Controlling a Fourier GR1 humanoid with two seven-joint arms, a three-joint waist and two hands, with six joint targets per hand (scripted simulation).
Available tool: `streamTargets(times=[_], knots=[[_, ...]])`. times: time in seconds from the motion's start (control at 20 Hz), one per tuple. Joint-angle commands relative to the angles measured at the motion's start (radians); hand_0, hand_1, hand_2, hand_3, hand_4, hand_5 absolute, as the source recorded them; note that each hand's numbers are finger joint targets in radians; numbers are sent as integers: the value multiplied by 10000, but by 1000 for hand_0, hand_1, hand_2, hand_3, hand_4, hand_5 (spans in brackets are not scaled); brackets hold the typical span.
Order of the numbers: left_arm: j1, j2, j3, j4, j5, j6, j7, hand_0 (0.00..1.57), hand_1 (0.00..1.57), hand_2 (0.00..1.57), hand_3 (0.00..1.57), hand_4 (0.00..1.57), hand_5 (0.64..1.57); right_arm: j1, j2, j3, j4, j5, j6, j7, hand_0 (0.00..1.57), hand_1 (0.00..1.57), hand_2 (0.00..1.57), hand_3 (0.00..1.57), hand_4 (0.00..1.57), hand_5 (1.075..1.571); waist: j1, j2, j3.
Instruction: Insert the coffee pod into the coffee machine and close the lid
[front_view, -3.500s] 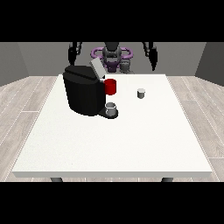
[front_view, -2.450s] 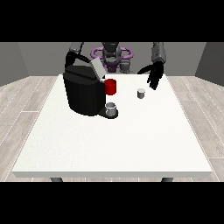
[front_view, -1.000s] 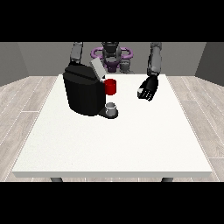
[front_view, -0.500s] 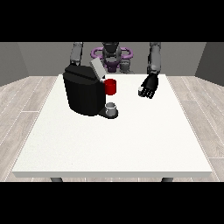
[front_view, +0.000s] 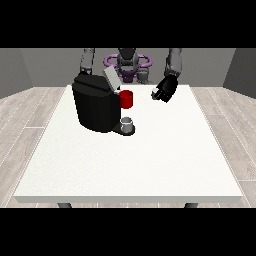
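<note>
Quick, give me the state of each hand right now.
Hand at the view's right: fingers curled; the coffee pod is held at the fingertips, lifted off the table.
Hand at the view's left: hidden behind the coffee machine.

There is one view only — a front camera standing across the bench from the robot and facing it. It sits raised above the bench's near edge and looks down at a slant, so the whole white top shows, all four edges included. The robot is small at the far edge, its arms reaching toward the camera. The coffee machine stands near the far-left corner — well away from the lens. Wooden floor shows past both side edges.
</note>
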Motion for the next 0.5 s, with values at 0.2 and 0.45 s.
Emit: streamTargets(times=[0.2, 0.45], knots=[[-759, -180, 209, -531, 160, -1361, 360, 1418, 1418, 1400, 1334, 534, 1571, 333, 304, 277, 595, 277, -159, -312, 0, 0, 0, 0, 0, 1571, -55, -496, 1], [-1364, -195, 447, -591, 32, -1517, 744, 1418, 1418, 1400, 1334, 534, 1571, 18, 229, 280, 474, 273, -28, -547, 0, 0, 0, 0, 0, 1571, -308, -295, 2]])
